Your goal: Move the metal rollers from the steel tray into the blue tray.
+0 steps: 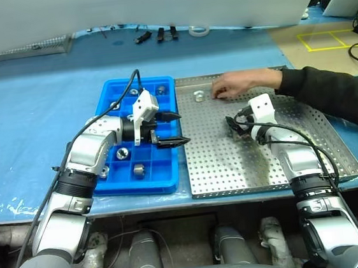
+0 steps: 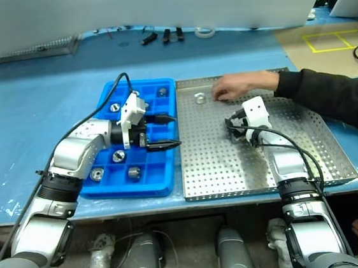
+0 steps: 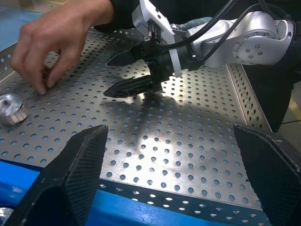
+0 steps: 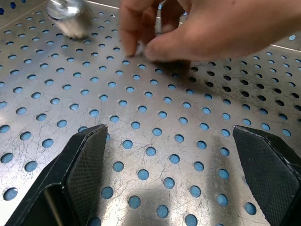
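The blue tray [image 1: 170, 173] lies to the left of the steel tray [image 1: 335, 156], edge to edge. Several metal rollers [image 1: 123, 153] sit in the blue tray's compartments. One metal roller [image 1: 198, 95] stands on the steel tray's far part, also seen in the wrist views [image 3: 10, 108] [image 4: 70, 16]. My left gripper [image 1: 183, 128] is open and empty over the blue tray's right edge, pointing across at the steel tray. Above the middle of the steel tray, my right gripper [image 1: 234, 128] hovers open and empty, its fingers [image 4: 84, 169] spread wide.
A person's hand [image 1: 231, 83] in a dark sleeve [image 1: 335, 95] reaches in from the right, fingertips on the steel tray's floor just right of the lone roller and beyond my right gripper. A white tape ring [image 1: 199, 31] and small dark tools [image 1: 159, 34] lie at the table's back.
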Controlling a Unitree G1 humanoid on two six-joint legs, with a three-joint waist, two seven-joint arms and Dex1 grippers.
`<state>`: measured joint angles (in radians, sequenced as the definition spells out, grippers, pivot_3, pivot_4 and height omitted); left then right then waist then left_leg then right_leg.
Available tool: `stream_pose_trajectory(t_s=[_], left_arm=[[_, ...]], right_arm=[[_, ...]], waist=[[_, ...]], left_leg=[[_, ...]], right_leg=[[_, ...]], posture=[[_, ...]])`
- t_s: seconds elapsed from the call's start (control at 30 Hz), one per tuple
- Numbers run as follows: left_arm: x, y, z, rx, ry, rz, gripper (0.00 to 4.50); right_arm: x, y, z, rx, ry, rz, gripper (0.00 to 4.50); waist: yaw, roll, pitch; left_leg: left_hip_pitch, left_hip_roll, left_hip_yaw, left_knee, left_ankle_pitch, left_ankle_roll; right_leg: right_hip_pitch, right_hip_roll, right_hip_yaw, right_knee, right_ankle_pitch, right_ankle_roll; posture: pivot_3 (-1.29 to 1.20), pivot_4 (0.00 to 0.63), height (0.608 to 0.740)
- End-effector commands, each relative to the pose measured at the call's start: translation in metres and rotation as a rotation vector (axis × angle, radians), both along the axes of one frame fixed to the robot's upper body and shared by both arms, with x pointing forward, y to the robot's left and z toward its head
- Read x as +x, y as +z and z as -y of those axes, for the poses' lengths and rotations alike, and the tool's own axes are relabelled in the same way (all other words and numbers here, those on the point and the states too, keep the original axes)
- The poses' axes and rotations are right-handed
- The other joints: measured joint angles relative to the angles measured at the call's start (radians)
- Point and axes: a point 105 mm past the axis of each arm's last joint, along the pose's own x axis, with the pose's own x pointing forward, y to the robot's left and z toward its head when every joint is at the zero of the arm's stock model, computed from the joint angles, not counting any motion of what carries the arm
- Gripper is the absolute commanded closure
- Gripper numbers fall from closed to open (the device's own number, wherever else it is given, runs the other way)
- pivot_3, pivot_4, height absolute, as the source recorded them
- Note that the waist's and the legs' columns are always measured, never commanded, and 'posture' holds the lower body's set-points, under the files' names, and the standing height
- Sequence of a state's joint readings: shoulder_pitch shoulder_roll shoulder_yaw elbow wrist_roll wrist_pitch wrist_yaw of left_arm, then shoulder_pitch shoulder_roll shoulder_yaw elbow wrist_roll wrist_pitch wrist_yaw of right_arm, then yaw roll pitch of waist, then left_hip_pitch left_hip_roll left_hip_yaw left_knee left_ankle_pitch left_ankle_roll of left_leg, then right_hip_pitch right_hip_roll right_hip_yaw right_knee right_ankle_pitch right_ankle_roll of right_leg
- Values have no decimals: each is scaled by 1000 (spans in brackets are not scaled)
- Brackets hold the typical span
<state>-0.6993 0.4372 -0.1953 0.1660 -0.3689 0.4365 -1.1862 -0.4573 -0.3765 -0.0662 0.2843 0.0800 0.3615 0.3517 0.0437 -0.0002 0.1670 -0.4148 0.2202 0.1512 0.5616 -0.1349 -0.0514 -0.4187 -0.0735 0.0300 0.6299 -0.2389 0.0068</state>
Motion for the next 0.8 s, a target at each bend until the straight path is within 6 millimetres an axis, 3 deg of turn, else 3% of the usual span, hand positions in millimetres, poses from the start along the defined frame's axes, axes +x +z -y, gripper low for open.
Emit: stream_pose_trajectory(t_s=[0.03, 0.8], left_arm=[[-1, 16, -2, -19, -5, 56, 0], [-3, 16, -6, -5, 10, 61, 0]], right_arm=[[4, 20, -5, 18, 21, 64, 24], [4, 14, -18, 15, 65, 51, 24]], waist=[[0, 0, 0], [1, 0, 0]], left_leg=[[0, 0, 0, 0, 0, 0], [-1, 0, 0, -1, 0, 1]], right_leg=[[0, 0, 0, -1, 0, 0], [1, 0, -1, -6, 0, 0]], posture=[[-132, 150, 740], [-115, 150, 740]])
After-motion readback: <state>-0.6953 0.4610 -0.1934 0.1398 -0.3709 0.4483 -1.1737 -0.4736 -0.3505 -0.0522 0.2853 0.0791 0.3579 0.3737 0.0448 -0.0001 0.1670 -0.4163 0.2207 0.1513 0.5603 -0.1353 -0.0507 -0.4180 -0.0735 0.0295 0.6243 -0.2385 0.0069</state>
